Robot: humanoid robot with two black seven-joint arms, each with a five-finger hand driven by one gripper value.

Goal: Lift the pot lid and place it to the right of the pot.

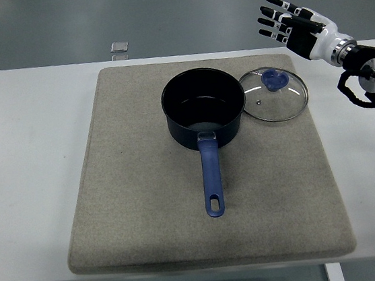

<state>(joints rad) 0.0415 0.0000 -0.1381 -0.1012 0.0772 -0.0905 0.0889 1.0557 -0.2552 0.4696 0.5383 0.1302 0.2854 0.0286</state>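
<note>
A dark blue round metal saucepan (204, 107) with a long blue handle sits uncovered on a beige rectangular fabric mat (147, 206), the handle pointing toward the table's near edge. Its round glass lid with a blue knob (274, 95) lies flat on the mat, touching the saucepan's right side, so the placing looks done. Beyond and to the right of the saucepan, the robot's black-and-white right hand (291, 23) hangs in the air, fingers spread, holding nothing, clear of the lid.
</note>
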